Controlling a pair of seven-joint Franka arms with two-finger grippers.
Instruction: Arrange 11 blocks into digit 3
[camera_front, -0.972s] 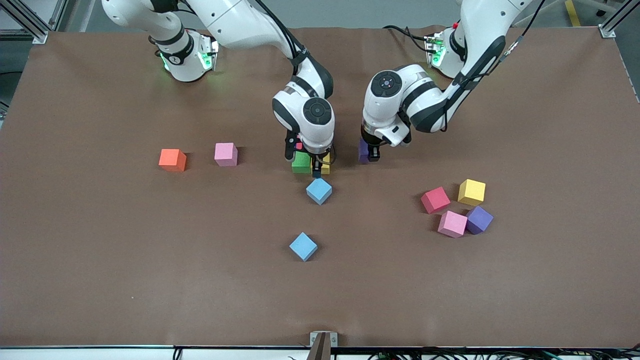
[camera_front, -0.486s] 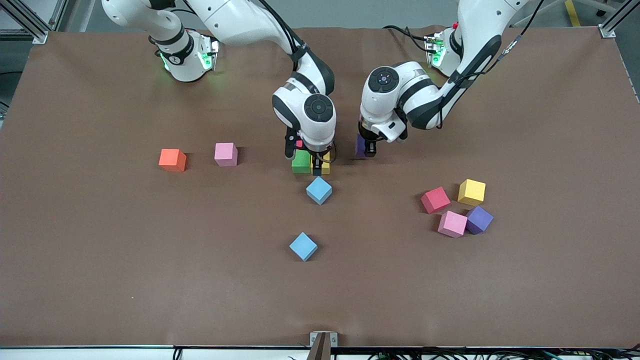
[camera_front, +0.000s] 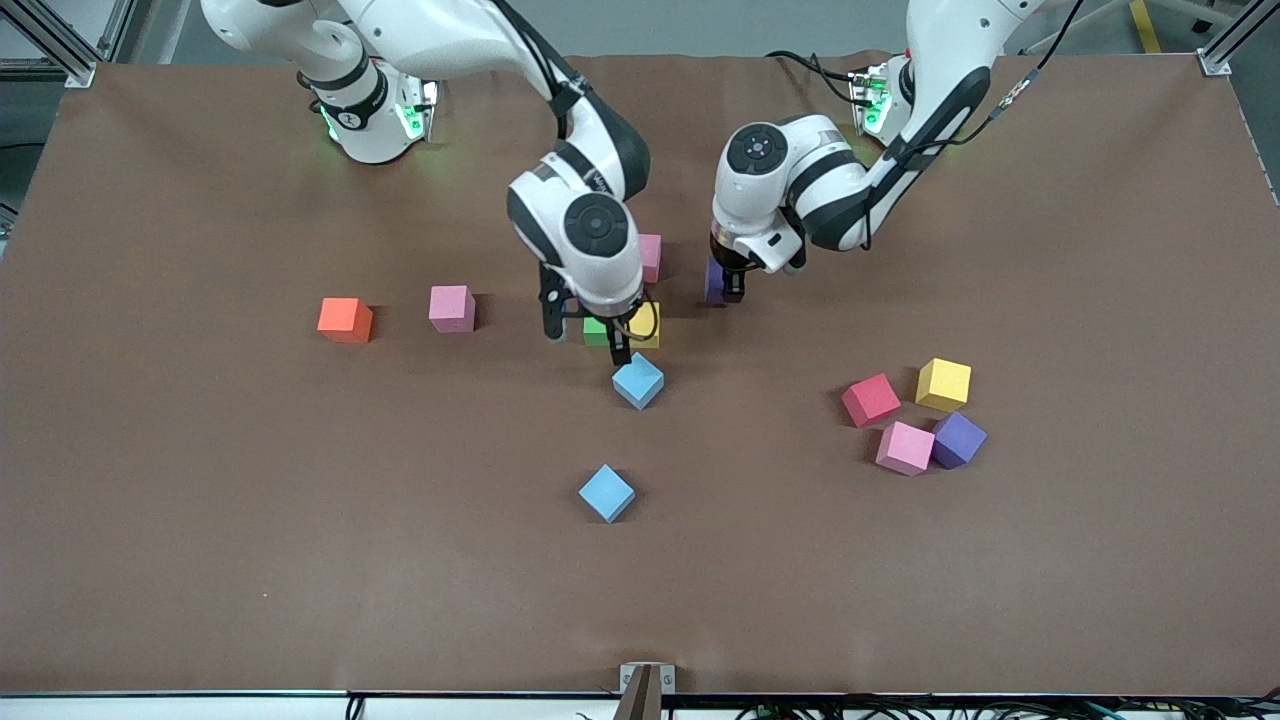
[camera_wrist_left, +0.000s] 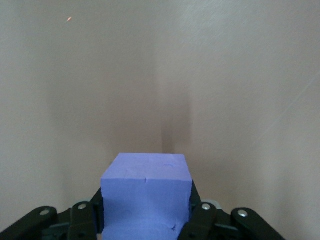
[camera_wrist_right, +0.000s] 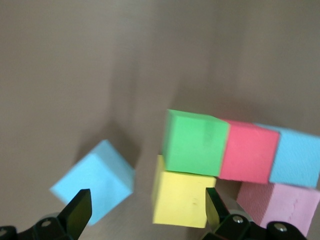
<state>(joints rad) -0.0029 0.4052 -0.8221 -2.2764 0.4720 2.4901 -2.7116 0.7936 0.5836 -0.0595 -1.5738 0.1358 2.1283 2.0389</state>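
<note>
A cluster of blocks lies mid-table: green (camera_front: 597, 330), yellow (camera_front: 646, 325) and pink (camera_front: 651, 257). The right wrist view adds a red block (camera_wrist_right: 249, 151) and a blue one (camera_wrist_right: 297, 157) beside the green block (camera_wrist_right: 195, 142). My right gripper (camera_front: 585, 340) hangs open just over the cluster's nearer edge, holding nothing. A loose blue block (camera_front: 638, 382) sits just nearer the camera. My left gripper (camera_front: 722, 285) is shut on a purple block (camera_wrist_left: 146, 192), held low beside the cluster toward the left arm's end.
Two blocks, orange (camera_front: 345, 320) and pink (camera_front: 452, 308), sit toward the right arm's end. Another blue block (camera_front: 606, 492) lies nearer the camera. Red (camera_front: 871, 400), yellow (camera_front: 944, 384), pink (camera_front: 905, 447) and purple (camera_front: 959, 439) blocks are grouped toward the left arm's end.
My right gripper has lifted and shifted toward the right arm's end, uncovering the pink block in the cluster. The left gripper has carried the purple block a little closer to the cluster.
</note>
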